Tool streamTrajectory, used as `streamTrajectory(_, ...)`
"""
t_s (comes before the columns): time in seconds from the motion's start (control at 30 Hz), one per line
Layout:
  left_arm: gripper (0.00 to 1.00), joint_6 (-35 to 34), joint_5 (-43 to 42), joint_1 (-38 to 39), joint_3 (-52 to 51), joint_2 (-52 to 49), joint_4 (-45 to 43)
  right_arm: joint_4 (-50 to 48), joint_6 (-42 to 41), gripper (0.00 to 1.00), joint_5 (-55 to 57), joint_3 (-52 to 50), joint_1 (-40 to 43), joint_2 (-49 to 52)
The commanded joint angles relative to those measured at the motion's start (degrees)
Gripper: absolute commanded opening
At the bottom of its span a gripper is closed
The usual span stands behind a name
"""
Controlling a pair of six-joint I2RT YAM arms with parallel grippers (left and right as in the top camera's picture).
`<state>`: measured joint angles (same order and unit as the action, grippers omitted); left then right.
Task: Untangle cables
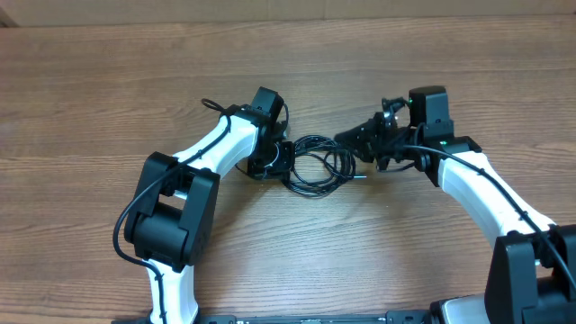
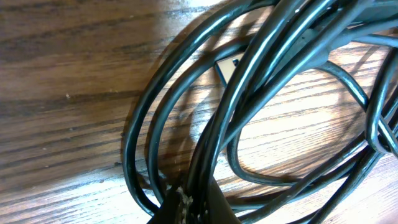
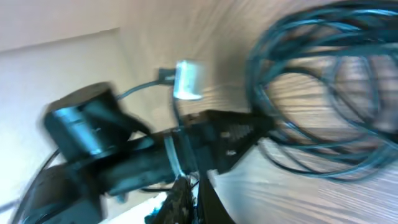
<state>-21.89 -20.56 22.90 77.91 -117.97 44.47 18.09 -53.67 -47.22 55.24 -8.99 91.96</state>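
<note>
The cables (image 1: 319,165) lie as a bundle of thin black loops on the wooden table (image 1: 108,90), between the two arms. My left gripper (image 1: 285,162) sits at the bundle's left edge. In the left wrist view, this gripper (image 2: 194,208) is shut on several black strands, and the loops (image 2: 261,106) fan out ahead of it. A bluish plug tip (image 2: 229,65) lies under them. My right gripper (image 1: 349,139) is at the bundle's upper right edge. The right wrist view is blurred. There the gripper (image 3: 191,200) is shut, with nothing seen in its fingertips.
The right wrist view shows the left arm's black gripper body (image 3: 155,158) close in front, with the coil (image 3: 323,93) behind it. Both white arms reach in from the table's near edge. A small bluish tip (image 1: 360,176) pokes out at the bundle's lower right.
</note>
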Motion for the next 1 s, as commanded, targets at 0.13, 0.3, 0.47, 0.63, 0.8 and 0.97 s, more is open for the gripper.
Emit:
streamTrajectory(0.13, 0.04, 1.8, 2.7, 0.4, -1.0, -0.5, 0.0, 6.0, 8.7, 0.04, 9.5, 0.3, -0.3, -1.4)
streamTrajectory(0.3, 0.07, 1.7, 2.5, 0.4, -1.0, -0.5, 0.1, 8.3, 15.8, 0.16, 10.0, 0.3, -2.7, -1.4)
streamTrajectory(0.47, 0.08, 1.7, 2.5, 0.4, -1.0, -0.5, 0.1, 11.3, 22.3, 0.17, 16.4, 0.3, -6.8, -1.4)
streamTrajectory(0.63, 0.18, 1.8, 2.4, 0.4, -1.0, -0.5, 0.4, 15.6, 29.4, 0.30, 27.9, 0.3, -10.1, -1.2)
streamTrajectory(0.8, 0.15, 5.4, -1.8, -0.9, 4.0, -0.4, 7.4, 16.8, 29.8, 0.30, 30.6, 0.4, -8.9, -1.2)
streamTrajectory(0.97, 0.26, 7.0, -1.5, -1.4, 11.4, -0.2, 14.2, 18.4, 29.7, 0.34, 29.1, 0.4, -4.4, -1.2)
